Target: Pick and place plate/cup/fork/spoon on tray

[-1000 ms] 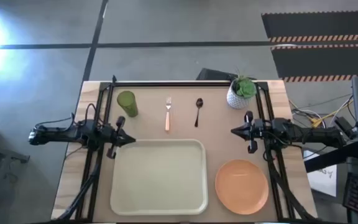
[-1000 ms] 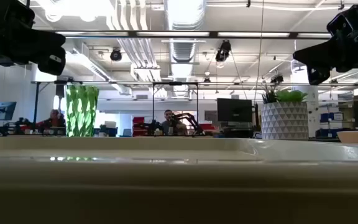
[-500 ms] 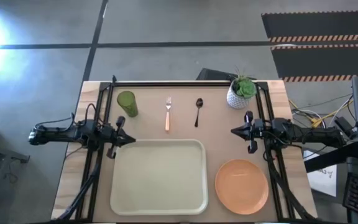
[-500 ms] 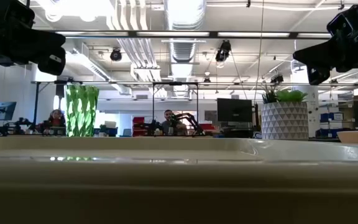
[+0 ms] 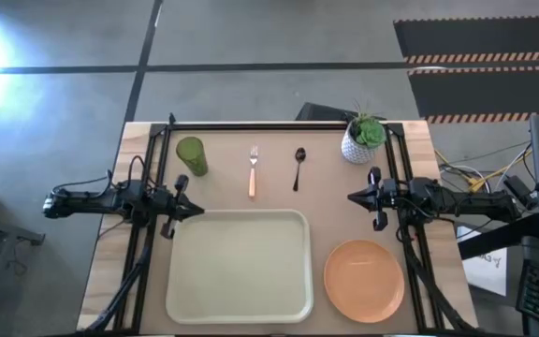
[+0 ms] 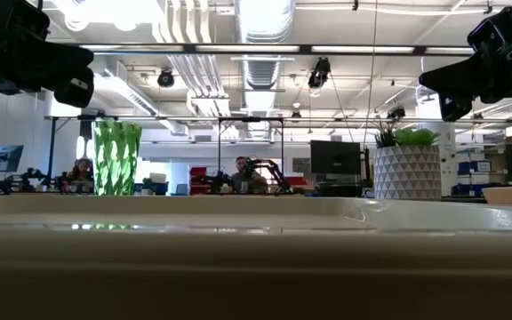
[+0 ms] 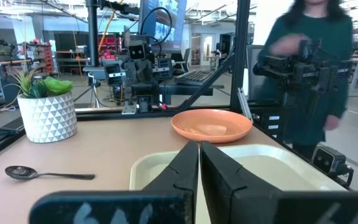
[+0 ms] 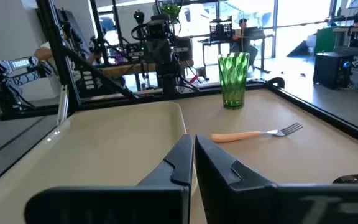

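Note:
The tray (image 5: pixel 237 265) lies near the table's front centre, with the orange plate (image 5: pixel 364 280) flat on the table to its right. Along the far side stand the green cup (image 5: pixel 191 155) upright, the fork (image 5: pixel 253 171) and the dark spoon (image 5: pixel 298 168), both lying flat. My left gripper (image 5: pixel 200 212) is shut and hangs level above the tray's far left corner. My right gripper (image 5: pixel 352 197) is shut too, level, right of the tray and above the bare table. Neither touches anything. The wrist views show the plate (image 7: pixel 211 125), the spoon (image 7: pixel 47 173), the cup (image 8: pixel 234 81) and the fork (image 8: pixel 257 134).
A white pot with a green plant (image 5: pixel 362 139) stands at the far right corner. Black frame rails run along the table's left, right and far sides. A person in a dark top (image 7: pixel 312 56) stands beyond the table's right side.

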You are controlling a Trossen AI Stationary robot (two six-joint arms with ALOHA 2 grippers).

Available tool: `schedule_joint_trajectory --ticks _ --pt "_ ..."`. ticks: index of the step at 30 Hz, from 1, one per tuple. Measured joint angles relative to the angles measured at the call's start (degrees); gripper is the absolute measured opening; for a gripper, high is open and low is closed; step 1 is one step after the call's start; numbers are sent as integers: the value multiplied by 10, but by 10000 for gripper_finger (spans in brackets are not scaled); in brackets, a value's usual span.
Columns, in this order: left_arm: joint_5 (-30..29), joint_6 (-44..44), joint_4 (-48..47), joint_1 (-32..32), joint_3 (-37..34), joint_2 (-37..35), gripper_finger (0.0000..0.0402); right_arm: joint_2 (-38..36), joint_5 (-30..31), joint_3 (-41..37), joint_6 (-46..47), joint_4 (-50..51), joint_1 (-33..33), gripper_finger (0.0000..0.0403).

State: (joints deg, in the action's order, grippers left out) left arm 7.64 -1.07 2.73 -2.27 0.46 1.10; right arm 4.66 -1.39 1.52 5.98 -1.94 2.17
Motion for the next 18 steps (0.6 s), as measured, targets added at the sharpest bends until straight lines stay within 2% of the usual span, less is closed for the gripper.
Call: schedule_joint_trajectory --ticks 14,18 --pt "0 0 0 0 0 0 0 0 0 0 0 -1 0 9" --pt "0 0 0 0 0 0 0 0 0 0 40 -3 0 9"
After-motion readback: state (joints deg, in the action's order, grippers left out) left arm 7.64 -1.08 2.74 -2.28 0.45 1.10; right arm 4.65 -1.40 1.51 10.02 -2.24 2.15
